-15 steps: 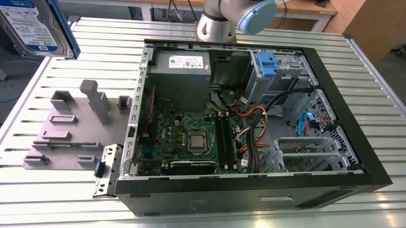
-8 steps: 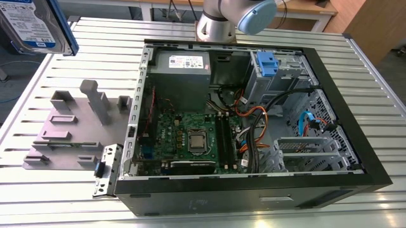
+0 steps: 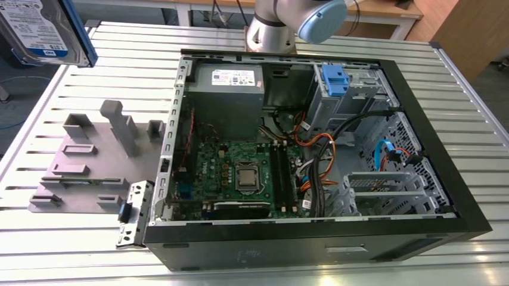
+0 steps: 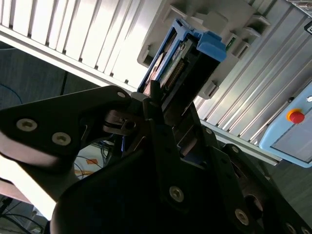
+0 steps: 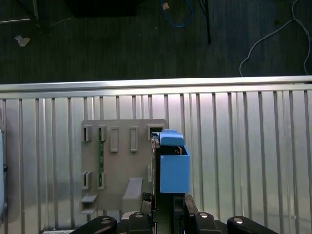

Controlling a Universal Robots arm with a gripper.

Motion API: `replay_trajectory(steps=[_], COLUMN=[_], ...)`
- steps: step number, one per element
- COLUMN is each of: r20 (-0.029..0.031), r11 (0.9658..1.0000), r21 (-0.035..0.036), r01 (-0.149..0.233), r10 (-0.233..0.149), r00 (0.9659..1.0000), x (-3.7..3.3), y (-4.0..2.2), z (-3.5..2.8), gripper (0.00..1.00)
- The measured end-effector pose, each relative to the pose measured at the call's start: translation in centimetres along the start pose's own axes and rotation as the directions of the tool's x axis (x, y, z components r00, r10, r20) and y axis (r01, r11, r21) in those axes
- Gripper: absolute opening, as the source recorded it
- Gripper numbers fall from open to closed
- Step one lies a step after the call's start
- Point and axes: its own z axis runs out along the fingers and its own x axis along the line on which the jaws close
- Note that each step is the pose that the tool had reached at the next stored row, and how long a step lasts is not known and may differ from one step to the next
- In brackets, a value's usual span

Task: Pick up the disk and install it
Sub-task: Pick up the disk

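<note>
Disk [image 3: 40,27] in the exterior view: silver, with a blue-and-white label and a blue side rail. It is raised at that view's upper left, well apart from the open computer case [image 3: 318,149] on the desk [image 3: 64,250].

Second wrist view: the tool [image 4: 168,109] has its dark fingers clamped on the disk [image 4: 190,63], whose blue-capped end projects outward.

First wrist view: the disk [image 5: 174,168] is seen edge-on with its blue rail showing. It is gripped by the tool [image 5: 168,204] above the grey holder [image 5: 122,165] on the ribbed desk [image 5: 243,146].
</note>
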Motion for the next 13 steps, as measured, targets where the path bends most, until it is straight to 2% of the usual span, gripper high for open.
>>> replay_trajectory(steps=[6,13], r20=[0.0,0.0001], r11=[1.0,1.0], r21=[0.0,0.0001], r01=[0.0,0.0], r10=[0.0,0.0], r00=[1.0,1.0], x=[-0.01,-0.04], y=[-0.1,-0.87], z=[-0.02,-0.01], gripper=[0.35,0.35])
